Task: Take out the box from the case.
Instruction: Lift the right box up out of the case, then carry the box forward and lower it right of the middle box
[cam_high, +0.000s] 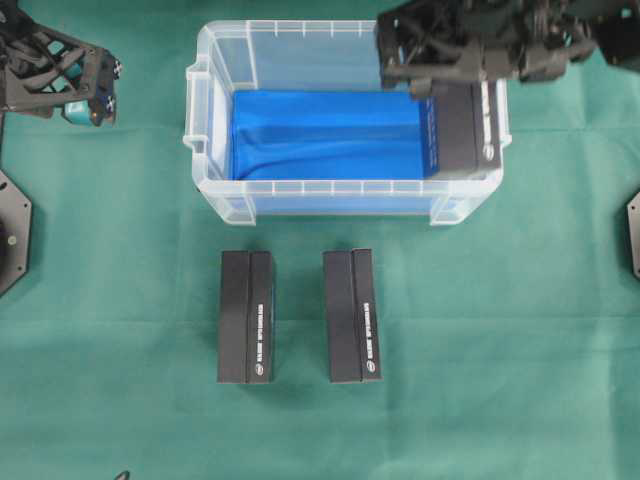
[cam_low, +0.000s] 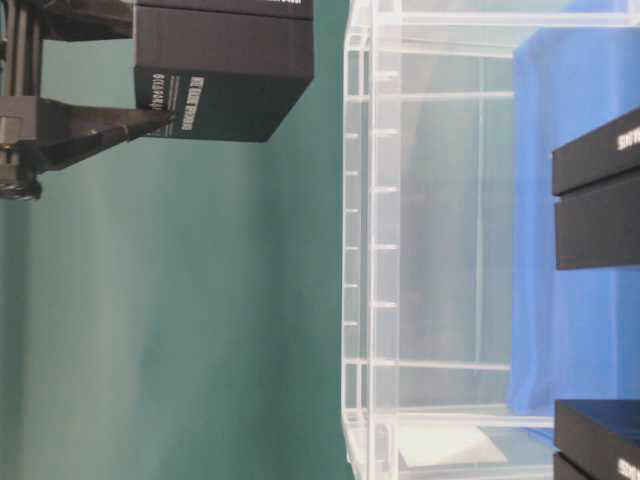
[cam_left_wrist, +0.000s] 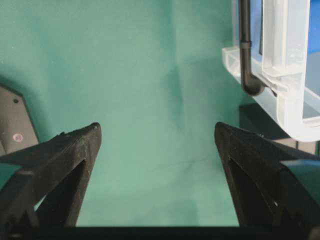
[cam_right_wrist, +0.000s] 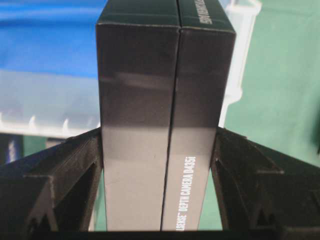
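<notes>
The case (cam_high: 330, 186) is a clear plastic bin with a blue lining, standing at the back middle of the green cloth. My right gripper (cam_high: 455, 85) is shut on a black box (cam_high: 462, 125) over the case's right end. In the right wrist view both fingers press the long sides of the box (cam_right_wrist: 165, 100), and the gripper (cam_right_wrist: 159, 150) holds it lengthwise. In the table-level view the held box (cam_low: 220, 70) hangs clear of the case's rim (cam_low: 352, 250). My left gripper (cam_high: 85, 100) stands open and empty at the far left, its jaws wide over bare cloth (cam_left_wrist: 157, 135).
Two more black boxes (cam_high: 247, 316) (cam_high: 351, 316) lie side by side on the cloth in front of the case. A corner of the case (cam_left_wrist: 287, 100) shows at the right of the left wrist view. Black arm bases sit at both side edges.
</notes>
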